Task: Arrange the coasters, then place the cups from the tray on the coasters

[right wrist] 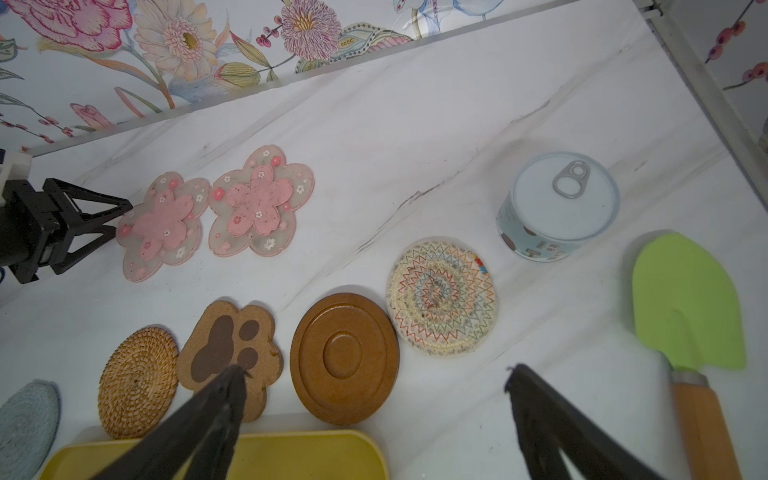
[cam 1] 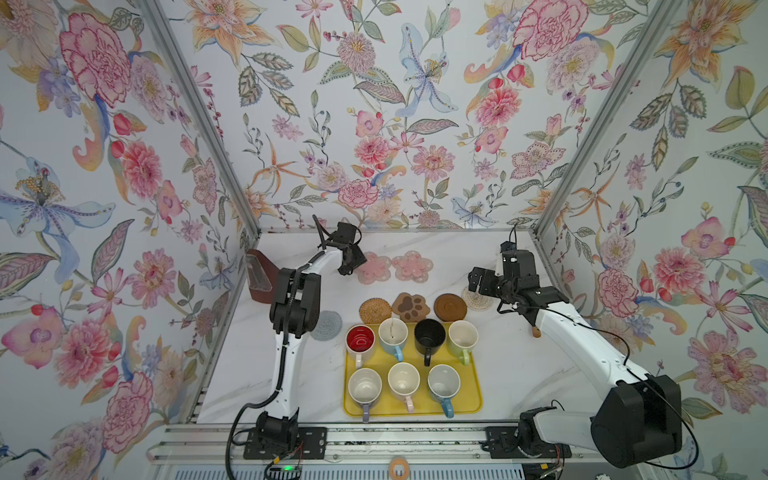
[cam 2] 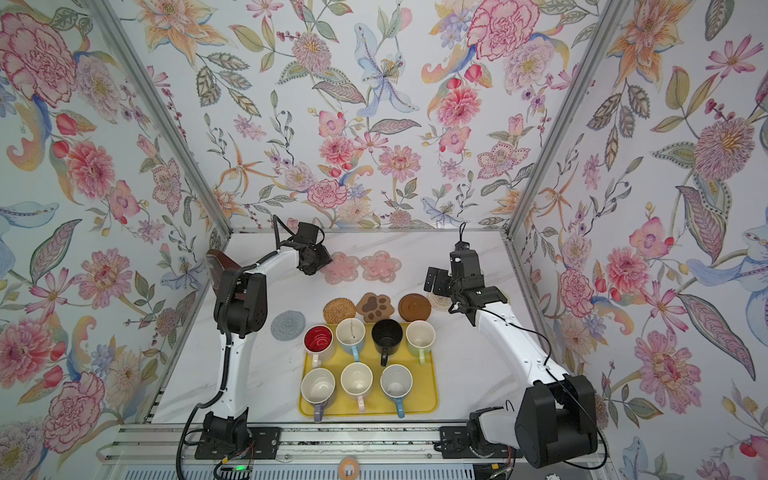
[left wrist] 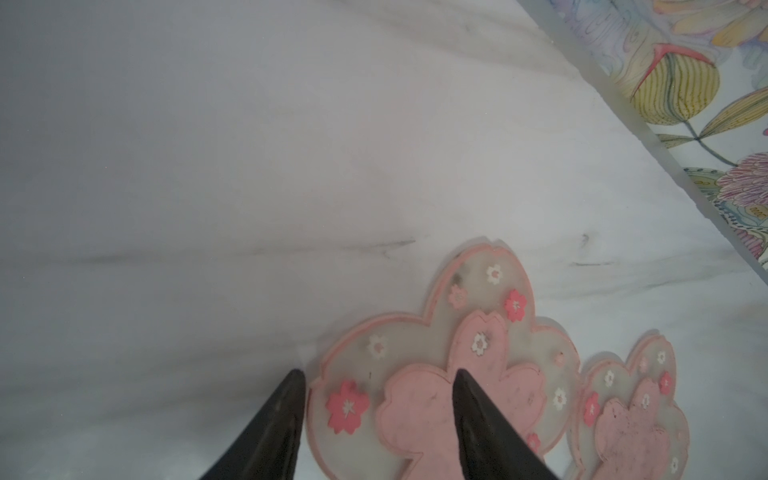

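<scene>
Holding seven upright mugs (cam 1: 404,380), yellow tray (cam 1: 470,400), left tool (left wrist: 378,372) part-open, right tool (right wrist: 374,368) wide, both empty

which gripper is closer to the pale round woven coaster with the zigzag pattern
Right. The right gripper hangs open right by the pale round woven coaster; the left gripper is far off, at a pink flower-shaped coaster.

In both top views: bright, even, diffuse light; table (cam 1: 519,374) near white, shadows faint and soft-edged. Left wrist view: soft focus overall, surface greying toward 10 o'clock, left gripper's fingers (left wrist: 270,436) blurred at 6 o'clock. Right wrist view: crisp mid-frame; right gripper's 2 fingers (right wrist: 199,424) out of focus toward 6 o'clock.
</scene>
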Robot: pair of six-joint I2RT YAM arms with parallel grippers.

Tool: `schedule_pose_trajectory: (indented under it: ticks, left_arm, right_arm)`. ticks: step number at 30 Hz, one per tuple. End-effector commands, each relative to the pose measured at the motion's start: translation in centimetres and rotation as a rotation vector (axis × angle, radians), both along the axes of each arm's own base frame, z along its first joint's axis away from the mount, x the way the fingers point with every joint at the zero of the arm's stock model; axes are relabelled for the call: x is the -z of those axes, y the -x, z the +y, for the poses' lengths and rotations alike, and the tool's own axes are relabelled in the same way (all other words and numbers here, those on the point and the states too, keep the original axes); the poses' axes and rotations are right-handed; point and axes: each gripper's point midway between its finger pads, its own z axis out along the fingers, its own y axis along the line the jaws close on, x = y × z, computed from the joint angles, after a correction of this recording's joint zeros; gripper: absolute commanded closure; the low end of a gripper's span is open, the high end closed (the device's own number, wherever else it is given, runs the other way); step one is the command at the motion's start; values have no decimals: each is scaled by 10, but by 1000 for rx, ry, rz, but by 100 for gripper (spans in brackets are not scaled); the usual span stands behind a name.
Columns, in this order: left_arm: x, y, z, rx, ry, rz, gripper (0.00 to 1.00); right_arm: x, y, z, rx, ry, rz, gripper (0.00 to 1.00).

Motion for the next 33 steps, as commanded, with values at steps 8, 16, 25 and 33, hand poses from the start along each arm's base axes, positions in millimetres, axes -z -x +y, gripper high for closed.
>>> schedule_pose_trajectory:
  ticks: [8, 16, 25, 33]
  left_arm:
    - [-94, -4, 22, 38, -85, -161, 36]
    - [-206, 57, 53, 82, -217, -389, 25]
    - [-184, 167, 101, 44, -311, -487, 1]
    - [-187, 193, 118, 25, -329, -501, 1]
  right_arm:
    - [17, -2, -11, 42, 4, 84, 1]
    - [35, -6, -15, 54, 10, 197, 1]
    - [52, -4, -21, 74, 29, 270, 3]
    - [73, -3, -18, 85, 7, 330, 7]
